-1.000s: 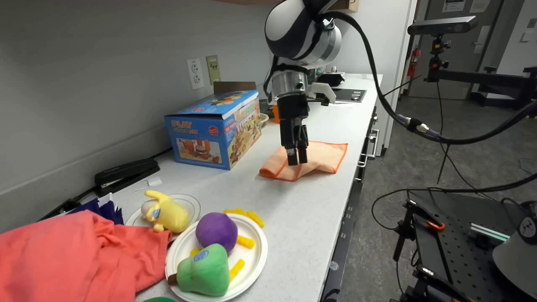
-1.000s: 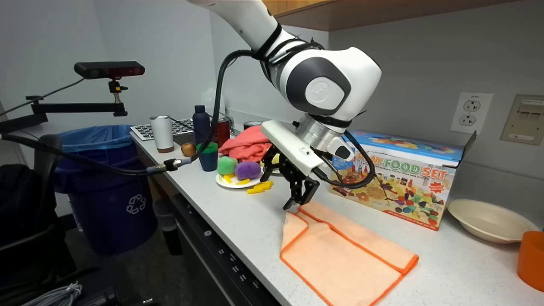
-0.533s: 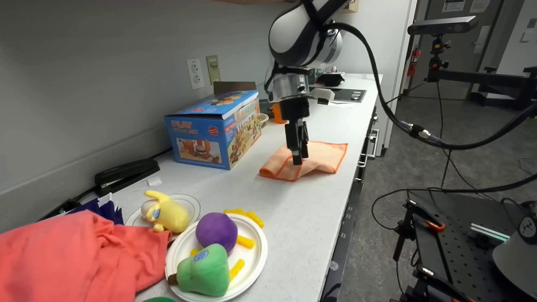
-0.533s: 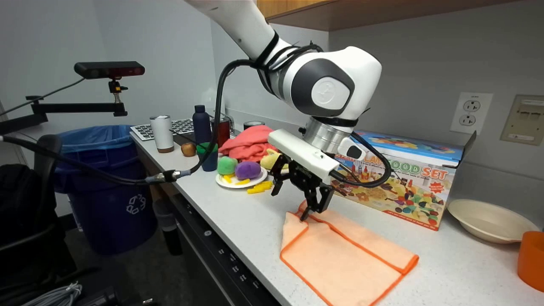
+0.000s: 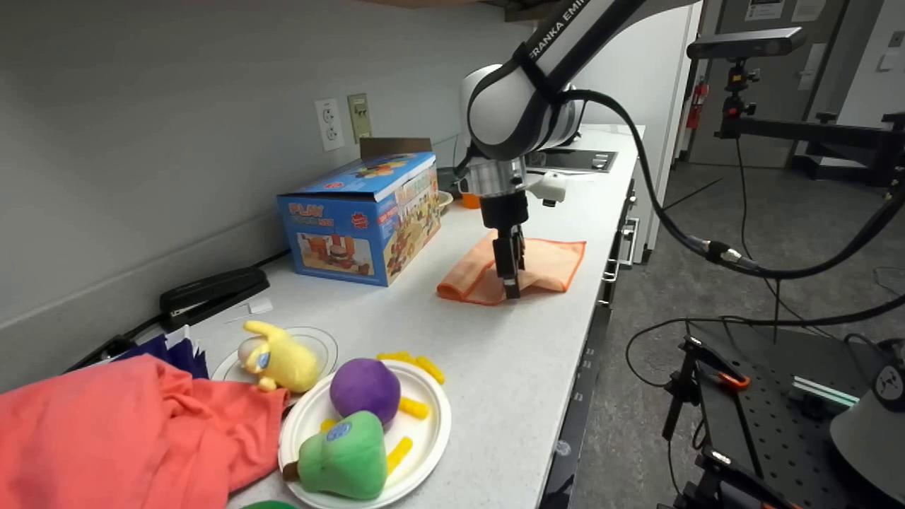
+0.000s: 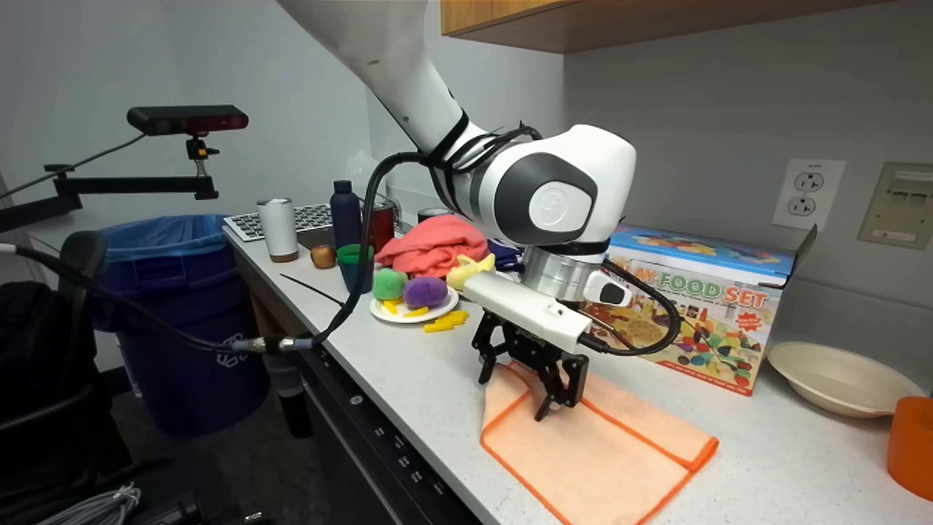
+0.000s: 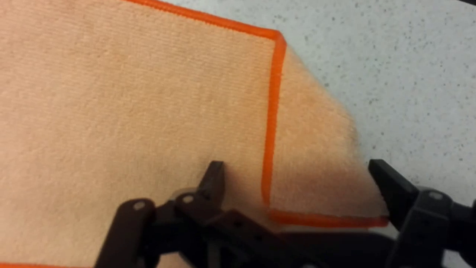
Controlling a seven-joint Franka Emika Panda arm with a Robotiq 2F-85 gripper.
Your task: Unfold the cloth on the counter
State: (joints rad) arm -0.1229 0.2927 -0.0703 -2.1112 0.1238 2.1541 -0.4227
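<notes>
The salmon-orange cloth lies on the light grey-white counter. It also shows in an exterior view, with a long folded-over strip on the side toward the toy box. In the wrist view the cloth has a narrow folded flap with bright orange hems. My gripper is open and low over the end of the cloth. In the wrist view the gripper straddles the flap, one finger over the cloth, the other at its outer edge against the counter. Whether the fingertips touch is unclear.
A colourful toy box stands by the wall beside the cloth. A beige bowl and an orange cup stand past it. A white plate with plush toys and bunched coral-red fabric lie farther along the counter.
My open gripper has come down toward the counter, and its fingers now straddle the cloth's folded end. The cloth has not visibly moved.
</notes>
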